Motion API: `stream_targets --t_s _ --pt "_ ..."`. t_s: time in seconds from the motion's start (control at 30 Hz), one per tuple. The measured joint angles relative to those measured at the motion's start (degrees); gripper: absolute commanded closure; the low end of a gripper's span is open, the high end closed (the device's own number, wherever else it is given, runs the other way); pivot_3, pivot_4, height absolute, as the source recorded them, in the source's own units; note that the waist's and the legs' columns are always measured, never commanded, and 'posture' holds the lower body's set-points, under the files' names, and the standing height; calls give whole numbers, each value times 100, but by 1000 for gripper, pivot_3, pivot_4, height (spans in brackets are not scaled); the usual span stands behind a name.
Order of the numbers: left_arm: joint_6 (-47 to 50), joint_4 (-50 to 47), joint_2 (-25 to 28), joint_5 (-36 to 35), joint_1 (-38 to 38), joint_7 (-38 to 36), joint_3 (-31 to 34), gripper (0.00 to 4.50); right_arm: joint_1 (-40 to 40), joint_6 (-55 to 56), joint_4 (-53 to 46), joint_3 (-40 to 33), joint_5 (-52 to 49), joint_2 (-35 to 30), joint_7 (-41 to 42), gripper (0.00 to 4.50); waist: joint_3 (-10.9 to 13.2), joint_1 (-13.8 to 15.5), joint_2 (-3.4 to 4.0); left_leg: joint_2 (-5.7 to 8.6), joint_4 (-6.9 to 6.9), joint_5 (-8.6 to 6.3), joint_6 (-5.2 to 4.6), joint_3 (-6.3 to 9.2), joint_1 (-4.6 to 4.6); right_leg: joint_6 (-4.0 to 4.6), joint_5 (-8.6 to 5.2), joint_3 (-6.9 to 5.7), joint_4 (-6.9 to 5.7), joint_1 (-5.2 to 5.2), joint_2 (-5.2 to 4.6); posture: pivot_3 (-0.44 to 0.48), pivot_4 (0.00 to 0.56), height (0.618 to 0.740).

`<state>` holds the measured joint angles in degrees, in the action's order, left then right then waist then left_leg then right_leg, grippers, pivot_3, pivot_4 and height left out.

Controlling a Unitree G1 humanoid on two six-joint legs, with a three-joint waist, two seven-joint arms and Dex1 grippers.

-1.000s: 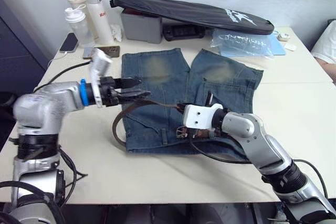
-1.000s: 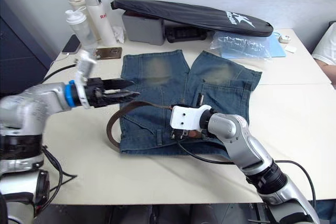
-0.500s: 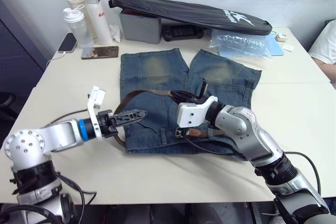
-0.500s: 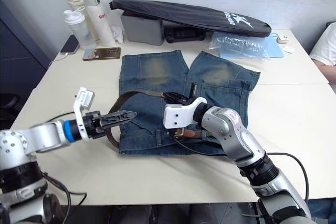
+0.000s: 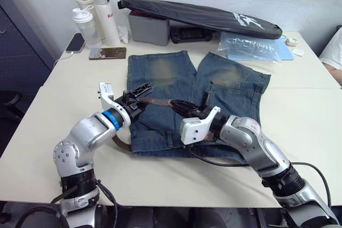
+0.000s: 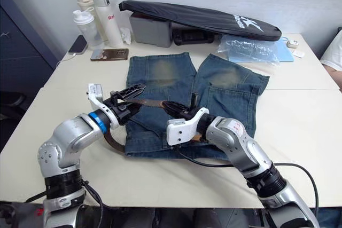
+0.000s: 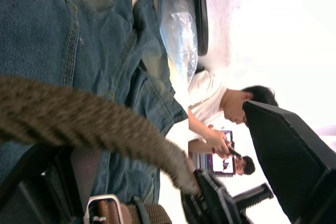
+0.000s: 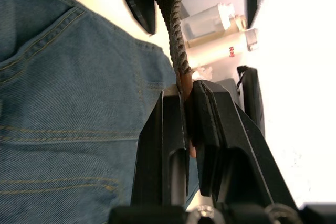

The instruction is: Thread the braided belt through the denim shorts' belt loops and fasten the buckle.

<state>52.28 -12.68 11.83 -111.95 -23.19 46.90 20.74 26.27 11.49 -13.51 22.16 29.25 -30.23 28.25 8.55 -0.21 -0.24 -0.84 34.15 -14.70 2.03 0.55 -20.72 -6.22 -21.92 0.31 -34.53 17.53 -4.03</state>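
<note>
Where right tool (image 8: 185, 124) clamps, braided belt (image 8: 169, 19) tip

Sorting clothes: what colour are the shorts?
Faded blue denim shorts with yellowish worn patches; clearest in the left eye view.

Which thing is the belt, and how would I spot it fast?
Find the denim shorts spread flat on the pale table. Across them, near the waist, runs the braided belt, a thin dark-brown woven strap strung between the left gripper and the right gripper. Unlike the smooth black cable nearby, it is ropey and brown.
</note>
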Motion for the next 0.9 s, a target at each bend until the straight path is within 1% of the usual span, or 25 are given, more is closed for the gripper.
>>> stream_targets --t_s 0.03,0.1,0.13,0.23,0.33,0.37,0.53,0.6,0.63,0.67,0.77,0.87,0.9 --pt "-18 -3 -5 -4 -8 23 0 559 -10 0 0 0 2 0 0 4500 0 -1 0 1 -2 0 0 -2 4 0 0 2 0 -2 5 0 150 740" --pt "-115 -38 -30 -21 -26 221 -2 1069 -74 0 -3 -4 10 -12 0 4500 0 -1 0 4 -5 -1 3 -12 15 0 0 4 2 -6 13 0 150 740" --pt "-127 -43 -58 -22 -25 287 -2 1403 -83 0 -3 -7 12 -20 0 4500 0 0 0 4 -6 -1 4 -12 15 0 0 5 2 -6 16 0 150 740" --pt "-171 -52 -132 -22 -22 546 -45 2633 -91 -7 -62 -85 49 -39 1 4500 0 8 0 3 -4 0 7 -12 15 0 0 8 6 -6 21 0 150 740" --pt "-146 -52 -138 -25 -21 636 -67 4022 -144 -12 -75 -190 52 -45 4 4500 1 11 -1 3 -5 -2 11 -12 15 0 0 9 10 -6 29 0 150 740" --pt "-147 -52 -137 -28 -21 674 -96 4411 -179 -15 -80 -201 53 -44 12 4500 1 13 -1 3 -5 -2 12 -12 15 0 0 9 11 -7 30 0 150 740" --pt "-148 -35 -168 -27 -17 730 -168 4411 -325 -39 -115 -273 -53 -24 70 4500 1 11 -1 1 -8 -5 17 -13 15 0 0 10 14 -7 38 0 150 740" --pt "-148 20 -171 -33 -74 736 -199 4500 -423 -75 -179 -359 -224 -12 137 3616 2 15 -2 1 -9 -5 17 -12 15 0 0 10 14 -7 39 0 150 740" --pt "-155 53 -163 -35 -146 738 -205 4500 -470 -86 -225 -414 -370 8 180 3373 2 16 -2 1 -10 -5 18 -12 14 0 0 10 15 -7 40 0 150 740" --pt "-163 114 -146 -35 -214 738 -193 4500 -494 -102 -290 -454 -489 23 228 3032 2 17 -1 1 -11 -5 18 -12 14 0 0 10 15 -7 41 0 150 740" --pt "-177 242 -89 -35 -309 736 -147 4500 -650 -273 -683 -616 -917 -57 509 1477 2 17 -1 0 -17 -8 23 -12 14 0 0 9 21 -7 43 0 150 740" --pt "-131 269 -58 -33 -309 693 -97 4500 -929 -474 -934 -854 -1307 -321 841 94 2 23 -1 0 -18 -9 24 -10 13 0 0 11 27 -8 43 0 150 740" --pt "-57 292 -8 -33 -306 628 -66 4500 -1052 -562 -1021 -945 -1479 -427 979 94 3 26 -2 0 -19 -9 24 -8 13 0 0 12 30 -10 43 0 150 740"
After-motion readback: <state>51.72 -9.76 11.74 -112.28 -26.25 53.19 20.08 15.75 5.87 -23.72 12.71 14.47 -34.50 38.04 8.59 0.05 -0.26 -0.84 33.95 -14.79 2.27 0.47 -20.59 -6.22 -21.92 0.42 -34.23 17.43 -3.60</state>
